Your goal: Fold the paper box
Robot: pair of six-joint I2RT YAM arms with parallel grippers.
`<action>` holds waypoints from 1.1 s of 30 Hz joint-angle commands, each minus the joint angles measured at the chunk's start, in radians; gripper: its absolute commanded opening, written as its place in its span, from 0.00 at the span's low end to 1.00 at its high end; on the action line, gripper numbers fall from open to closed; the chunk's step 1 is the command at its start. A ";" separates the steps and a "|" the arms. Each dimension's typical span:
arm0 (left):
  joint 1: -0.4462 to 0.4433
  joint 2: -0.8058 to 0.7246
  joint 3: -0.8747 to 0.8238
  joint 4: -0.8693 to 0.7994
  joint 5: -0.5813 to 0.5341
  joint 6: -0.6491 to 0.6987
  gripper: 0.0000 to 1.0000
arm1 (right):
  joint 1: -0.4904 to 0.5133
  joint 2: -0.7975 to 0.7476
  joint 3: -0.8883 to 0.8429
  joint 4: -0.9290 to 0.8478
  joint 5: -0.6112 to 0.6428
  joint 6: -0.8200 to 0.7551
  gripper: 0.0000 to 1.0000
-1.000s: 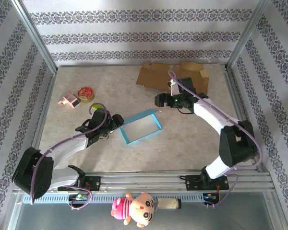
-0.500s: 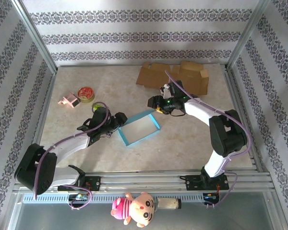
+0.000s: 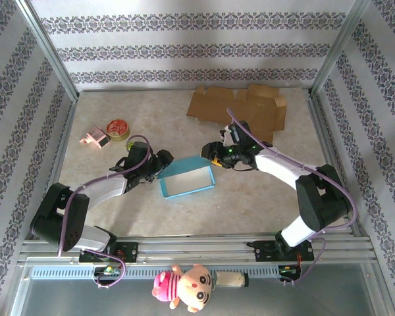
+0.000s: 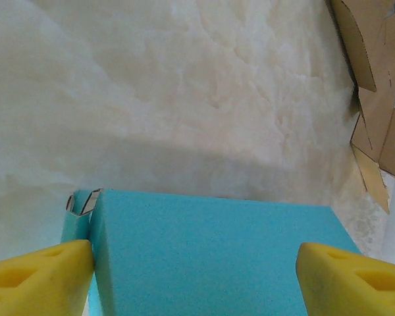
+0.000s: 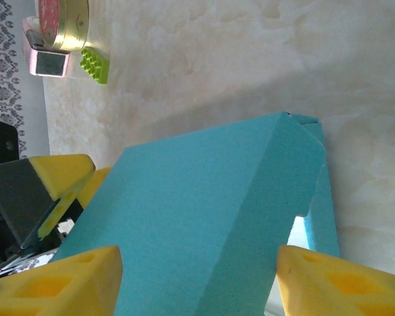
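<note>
The fold seems midway: the paper box (image 3: 187,179) lies on the bench (image 3: 263,197), the left gripper (image 3: 162,160) at its left wall and the right gripper (image 3: 212,154) at its far-right corner, both jaws released astride walls that probably need pinching upright next.

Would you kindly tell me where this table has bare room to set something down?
The widest bare patch lies along the back wall, left of the cardboard sheets and beyond the tape roll. Another runs in front of the blue paper box, up to the near rail. It is crowded mid-table, where the left gripper and right gripper flank the box.
</note>
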 commanded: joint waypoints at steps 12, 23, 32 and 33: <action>0.025 -0.160 0.113 -0.242 -0.072 0.216 0.83 | -0.269 -0.357 -0.101 0.013 0.107 -0.556 0.77; -0.047 -0.554 0.164 -0.657 -0.207 0.504 0.83 | 0.050 -0.645 -0.401 0.032 0.265 -1.168 0.86; -0.121 -0.496 0.241 -0.791 -0.201 0.623 0.83 | 0.090 -0.314 -0.212 0.031 0.361 -1.182 0.67; -0.125 -0.485 0.249 -0.795 -0.199 0.631 0.83 | 0.092 -0.288 -0.200 0.043 0.354 -1.183 0.64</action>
